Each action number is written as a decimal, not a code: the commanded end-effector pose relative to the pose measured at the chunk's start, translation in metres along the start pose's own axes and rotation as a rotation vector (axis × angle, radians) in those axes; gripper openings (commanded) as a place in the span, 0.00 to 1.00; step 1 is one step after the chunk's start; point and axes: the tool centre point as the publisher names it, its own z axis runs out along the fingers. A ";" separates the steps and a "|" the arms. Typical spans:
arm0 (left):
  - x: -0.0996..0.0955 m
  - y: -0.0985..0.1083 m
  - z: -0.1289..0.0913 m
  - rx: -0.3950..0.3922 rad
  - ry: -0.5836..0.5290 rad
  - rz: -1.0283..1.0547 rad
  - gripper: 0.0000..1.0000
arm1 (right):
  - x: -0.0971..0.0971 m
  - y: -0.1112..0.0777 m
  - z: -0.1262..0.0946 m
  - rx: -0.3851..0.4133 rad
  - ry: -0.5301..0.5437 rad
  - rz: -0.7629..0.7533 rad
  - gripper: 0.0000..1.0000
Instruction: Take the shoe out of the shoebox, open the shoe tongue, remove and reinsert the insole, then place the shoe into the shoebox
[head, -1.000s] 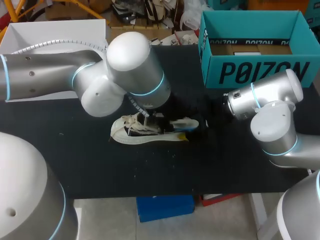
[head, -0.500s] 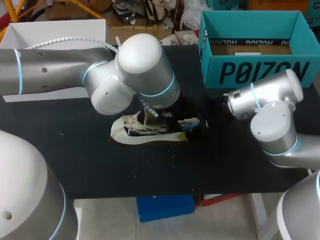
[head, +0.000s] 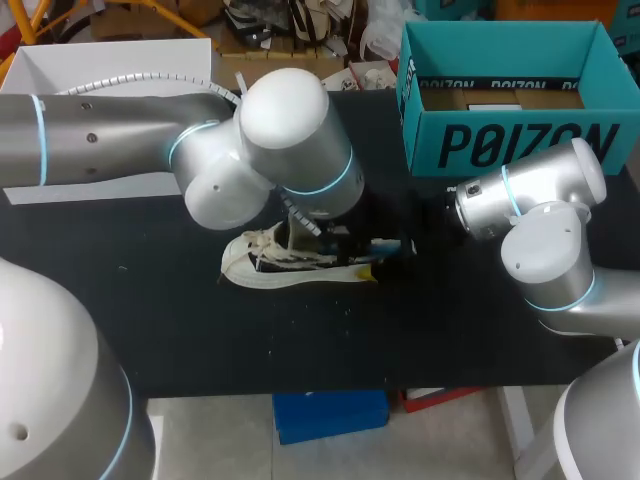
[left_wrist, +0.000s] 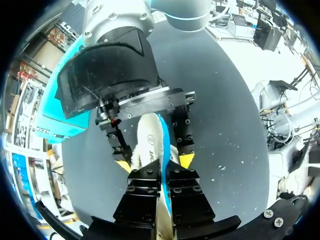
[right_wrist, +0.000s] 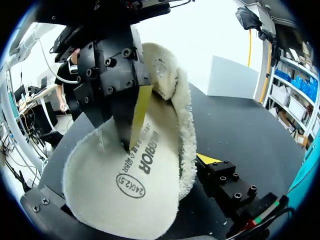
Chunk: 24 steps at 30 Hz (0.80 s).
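Left gripper (left_wrist: 165, 184) is clamped on the insole (right_wrist: 125, 175), which stands on edge and runs lengthwise out between the spread yellow tips of the right gripper (left_wrist: 155, 163). The left arm (head: 290, 130) bends down from the frame's left edge to its centre, and the right arm (head: 530, 200) enters from the right edge. The shoe (head: 270, 270) lies on the table (head: 180, 320) at centre frame with its long axis left to right. The arm hides its upper part, and its toe end is unclear.

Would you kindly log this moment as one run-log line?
left gripper: shut on insole | right gripper: holding shoe, astride insole | shoe: on table
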 end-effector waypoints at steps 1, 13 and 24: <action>0.015 0.008 -0.038 0.056 0.012 0.027 0.00 | 0.000 -0.001 0.001 0.003 0.000 0.001 0.00; 0.042 -0.004 -0.126 0.344 0.062 -0.022 0.00 | 0.000 -0.001 0.001 0.003 0.000 0.001 0.00; 0.029 -0.033 -0.192 0.782 0.158 -0.087 0.00 | 0.000 -0.001 0.001 0.003 0.000 0.001 0.00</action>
